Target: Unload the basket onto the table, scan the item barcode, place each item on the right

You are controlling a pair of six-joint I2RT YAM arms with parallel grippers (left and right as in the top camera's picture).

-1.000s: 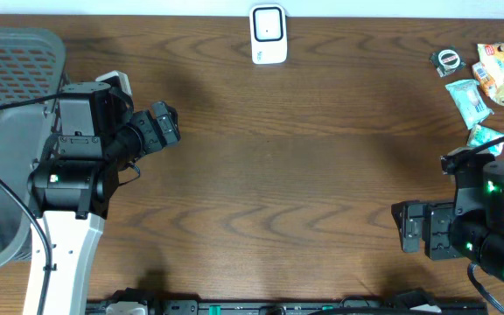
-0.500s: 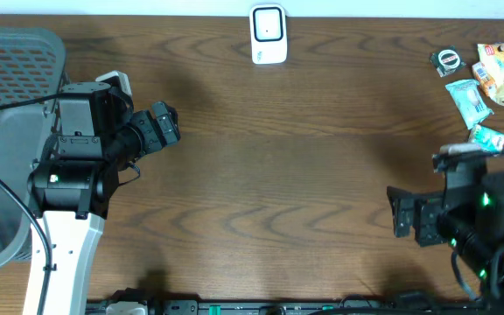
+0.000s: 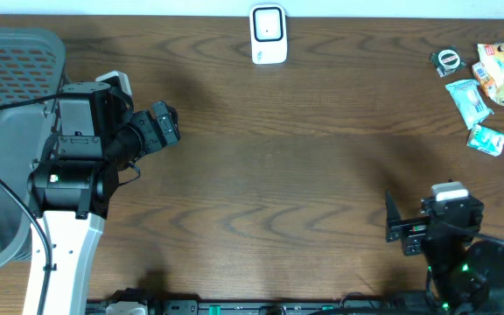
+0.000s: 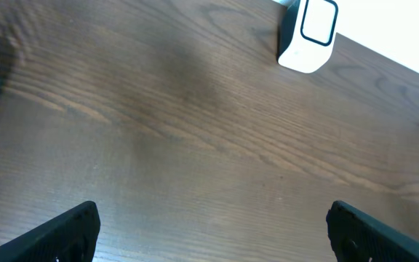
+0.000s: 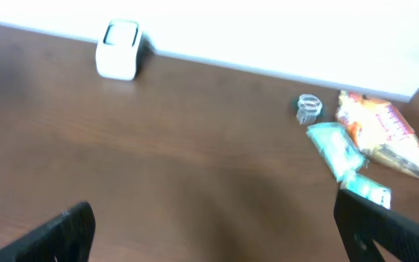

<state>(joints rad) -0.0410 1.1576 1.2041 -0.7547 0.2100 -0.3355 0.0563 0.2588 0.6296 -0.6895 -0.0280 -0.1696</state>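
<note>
The right arm is folded low at the near edge of the table (image 3: 269, 175). Its right gripper (image 3: 389, 220) is tipped down over bare wood and aimed toward the far side. In the right wrist view the right gripper (image 5: 213, 209) has its jaws spread as wide as they go, with nothing between them.

The left arm stands just beside a grey basket (image 3: 11, 52). Its left gripper (image 3: 166, 122) reaches out over the wood, and in the left wrist view (image 4: 213, 212) the jaws also gape wide and hold nothing.

Nothing lies between either pair of jaws and the things beyond.

Ahead of the right jaws and off to their right is a cluster of items. The small teal packet (image 5: 366, 191) is closest, just past the right finger. Beyond it come a longer teal packet (image 5: 334, 149), an orange snack bag (image 5: 380, 135) and a small clear ring (image 5: 308, 107). This view is blurred, and no barcode can be made out on any of them.

Farthest off, at the back edge, stands the white scanner (image 3: 269, 35). It is upright, with a dark-rimmed window on its face. It is ahead and left of the right jaws (image 5: 119, 49), and ahead and right of the left jaws (image 4: 308, 36).
</note>
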